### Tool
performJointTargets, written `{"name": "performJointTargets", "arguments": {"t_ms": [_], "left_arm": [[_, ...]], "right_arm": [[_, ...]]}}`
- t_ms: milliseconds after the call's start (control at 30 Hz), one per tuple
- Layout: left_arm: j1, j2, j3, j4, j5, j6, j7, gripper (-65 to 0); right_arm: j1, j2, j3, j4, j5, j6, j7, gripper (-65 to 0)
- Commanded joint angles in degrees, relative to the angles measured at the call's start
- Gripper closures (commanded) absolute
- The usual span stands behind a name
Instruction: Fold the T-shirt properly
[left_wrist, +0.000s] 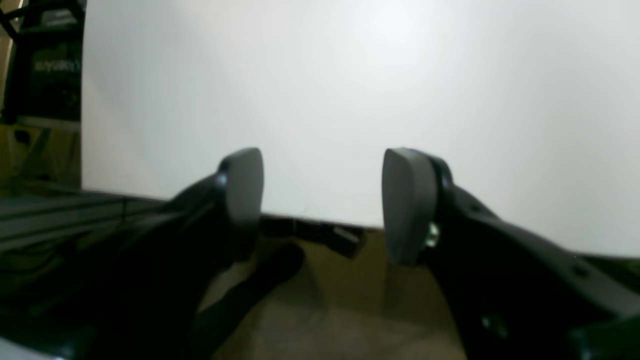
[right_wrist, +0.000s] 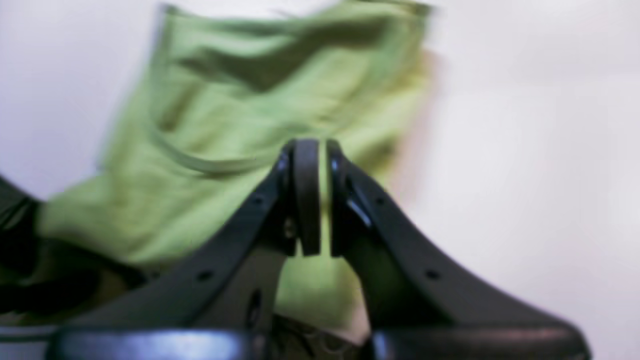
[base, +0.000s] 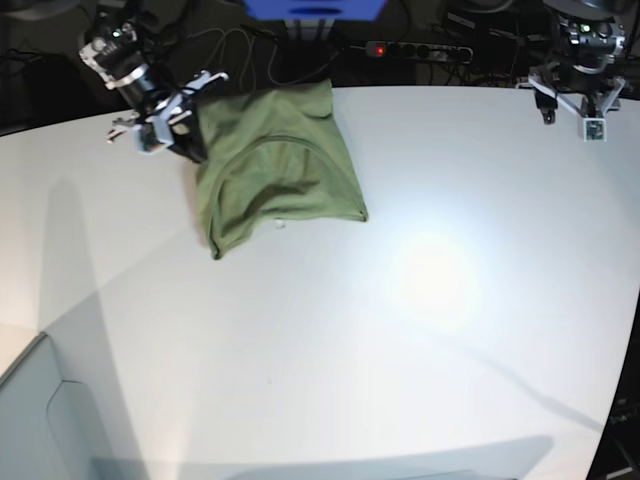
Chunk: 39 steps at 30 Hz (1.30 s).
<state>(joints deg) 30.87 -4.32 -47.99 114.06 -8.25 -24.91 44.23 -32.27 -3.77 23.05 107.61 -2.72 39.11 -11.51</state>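
A: Item one, the T-shirt (base: 280, 165)?
B: It is lying bunched on the white table (base: 420, 330), near the far edge.
A: The right gripper (right_wrist: 315, 197)?
B: It is shut over the shirt; whether it holds any cloth, and by which part, is unclear.
A: The left gripper (left_wrist: 322, 200)?
B: It is hanging partly open, holding nothing, well apart from the cloth.

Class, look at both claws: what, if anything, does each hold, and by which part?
The right claw is shut over the T-shirt; whether it holds any cloth, and by which part, is unclear. The left claw is open, holding nothing.
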Motion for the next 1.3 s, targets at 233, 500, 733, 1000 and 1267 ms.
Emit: {"name": "performJointTargets", "arguments": {"t_ms": [233,500,733,1000,1267], "left_arm": [[0.3,1.5,-0.3,1.1,-0.2,0.2,-0.8,-35.6],[1.0,3.1,-0.3,1.1,-0.2,0.2,-0.8,-35.5],[3.6,4.9,-0.1,1.1,-0.3,0.1,-0.8,-6.6],[10.6,8.7,0.1,1.0,-0.3,0.1,-0.8,0.0],[11.1,10.5,4.8,-13.0,0.3,0.6,-1.7,0.0]], "right_arm": [[-0.6,0.6,0.6,-8.1,0.9,0.9,1.6,-0.1],[-2.4,0.6,0.6,-9.7,1.2,0.9,1.9,-0.1],[-8.5,0.2,2.9,-2.3,6.3,0.9,8.2,-0.1],[-18.6,0.4,8.0,-1.7,8.0,0.9,8.1,-0.1],[-14.3,6.7,4.7,-25.9,7.9,0.9,8.1,-0.4]]}}
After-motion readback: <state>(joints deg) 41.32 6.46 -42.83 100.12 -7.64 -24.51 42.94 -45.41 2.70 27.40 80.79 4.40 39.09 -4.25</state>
